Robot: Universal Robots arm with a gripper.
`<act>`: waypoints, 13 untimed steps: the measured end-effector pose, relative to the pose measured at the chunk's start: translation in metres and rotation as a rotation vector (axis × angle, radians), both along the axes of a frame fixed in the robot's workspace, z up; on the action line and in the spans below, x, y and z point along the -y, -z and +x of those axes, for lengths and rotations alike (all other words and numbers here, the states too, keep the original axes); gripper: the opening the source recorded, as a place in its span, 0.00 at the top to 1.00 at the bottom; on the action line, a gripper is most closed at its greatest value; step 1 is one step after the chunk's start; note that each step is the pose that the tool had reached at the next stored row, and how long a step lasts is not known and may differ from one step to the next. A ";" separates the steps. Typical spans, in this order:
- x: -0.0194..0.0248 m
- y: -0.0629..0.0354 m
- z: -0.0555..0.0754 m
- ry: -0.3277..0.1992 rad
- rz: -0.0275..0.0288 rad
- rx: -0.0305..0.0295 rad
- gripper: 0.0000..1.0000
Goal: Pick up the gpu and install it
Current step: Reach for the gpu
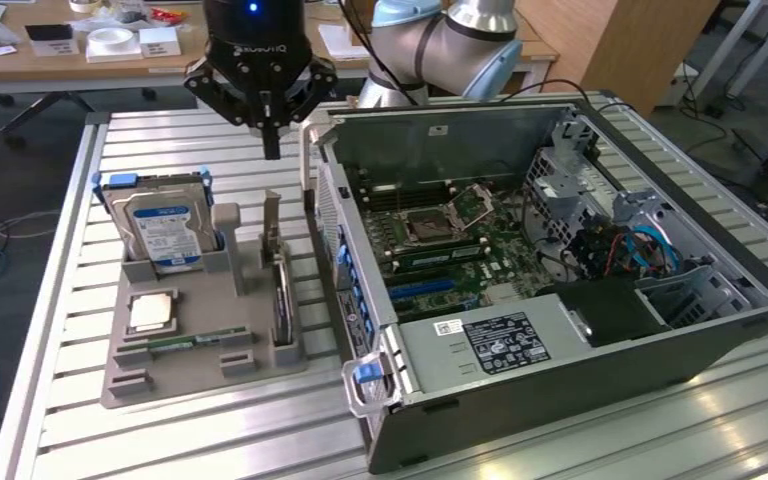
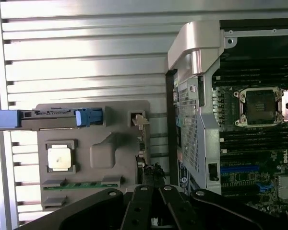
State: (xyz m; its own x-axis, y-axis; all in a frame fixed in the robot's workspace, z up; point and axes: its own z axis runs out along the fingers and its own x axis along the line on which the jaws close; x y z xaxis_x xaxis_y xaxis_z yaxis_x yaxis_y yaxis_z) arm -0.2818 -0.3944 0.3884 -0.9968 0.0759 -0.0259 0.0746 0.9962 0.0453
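Jaws are pressing together on nothing: the 2 tips of the gripper are meeting in 1 dark point, with no card between them. We are finding the gpu below the jaws and well apart from them. It is standing on its long edge in a slot of the grey holder tray, with its silvery bracket rising toward the jaws. We are judging that this upright stance is there to offer a thin top edge for a pinch from above. That would explain why the gripper is hanging in line with the card rather than off to a side.

Beside the jaws, toward the exterior view's left, the hard drive is also standing on edge in the tray. Lower down, the processor is lying flat in its recess and the memory stick is standing on its long edge between slotted holders, so the parts are sitting apart from one another.

On the other side of the jaws, the computer case is lying on the desk with its side panel off. Its motherboard is facing upward, and we are reading this as the way its blue slots are being kept reachable from above. No card is sitting in those slots yet, so we are judging the pick-up as not yet made.
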 end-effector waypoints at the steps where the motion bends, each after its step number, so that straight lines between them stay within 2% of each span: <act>1: 0.0000 0.0001 -0.002 0.000 -0.0001 -0.0001 0.89; 13: -0.0002 0.0006 -0.007 0.000 0.0000 0.0000 0.89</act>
State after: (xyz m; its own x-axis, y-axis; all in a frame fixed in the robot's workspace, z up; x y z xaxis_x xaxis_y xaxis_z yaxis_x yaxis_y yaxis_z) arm -0.2888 -0.3942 0.3878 -0.9968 0.0758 -0.0259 0.0746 0.9962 0.0453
